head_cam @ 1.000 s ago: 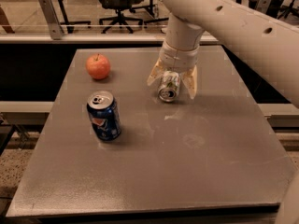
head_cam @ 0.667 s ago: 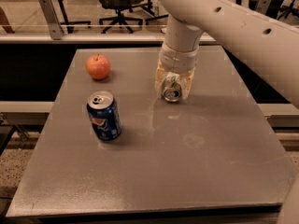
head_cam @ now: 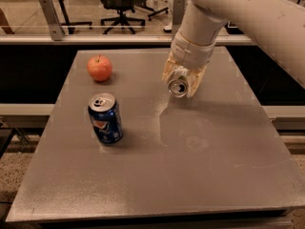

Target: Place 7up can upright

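The 7up can (head_cam: 178, 86) shows its silver pull-tab top, which faces the camera, so the can is tilted, not upright. My gripper (head_cam: 180, 81) hangs from the white arm at the back middle of the grey table (head_cam: 181, 166). Its fingers (head_cam: 196, 82) are closed on both sides of the can and hold it just above the table top. The can's body is partly hidden behind the fingers and wrist.
A dark blue Pepsi can (head_cam: 105, 118) stands upright at the left of the table. A red apple (head_cam: 99, 67) lies at the back left. Behind the table runs a metal rail (head_cam: 86, 39), with office chairs (head_cam: 121, 4) beyond it.
The fingers have closed in on the can, and the gripper has lifted it slightly off the table. The Pepsi can and apple have not moved.
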Motion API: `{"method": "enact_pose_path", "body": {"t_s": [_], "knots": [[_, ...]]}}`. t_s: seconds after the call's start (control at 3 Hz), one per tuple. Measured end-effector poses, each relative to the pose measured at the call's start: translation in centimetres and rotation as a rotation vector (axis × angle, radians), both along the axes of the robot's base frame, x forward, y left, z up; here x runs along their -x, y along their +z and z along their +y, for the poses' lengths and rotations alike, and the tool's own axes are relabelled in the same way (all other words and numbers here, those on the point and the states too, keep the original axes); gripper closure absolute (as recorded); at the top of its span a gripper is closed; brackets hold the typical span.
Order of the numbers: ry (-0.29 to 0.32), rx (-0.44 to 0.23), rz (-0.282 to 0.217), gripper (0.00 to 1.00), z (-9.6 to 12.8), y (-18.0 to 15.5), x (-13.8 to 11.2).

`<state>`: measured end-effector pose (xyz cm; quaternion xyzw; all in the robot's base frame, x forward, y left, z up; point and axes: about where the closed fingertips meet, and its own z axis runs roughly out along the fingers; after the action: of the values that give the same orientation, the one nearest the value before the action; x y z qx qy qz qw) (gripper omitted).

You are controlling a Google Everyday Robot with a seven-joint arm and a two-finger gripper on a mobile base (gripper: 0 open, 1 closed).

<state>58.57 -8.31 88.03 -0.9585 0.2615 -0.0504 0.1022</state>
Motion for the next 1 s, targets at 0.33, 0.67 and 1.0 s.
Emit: {"method": "enact_pose_path", "body": {"t_s": [0.33,0.67,1.0], "knots": [[-0.15,-0.146,0.058,1.0,0.2,3.2,1.5],[-0.293,-0.274,0.157,1.0,0.6,6.1,2.9],[-0.445,-0.409,0.286,1.0,0.8,8.1,3.8]]}}
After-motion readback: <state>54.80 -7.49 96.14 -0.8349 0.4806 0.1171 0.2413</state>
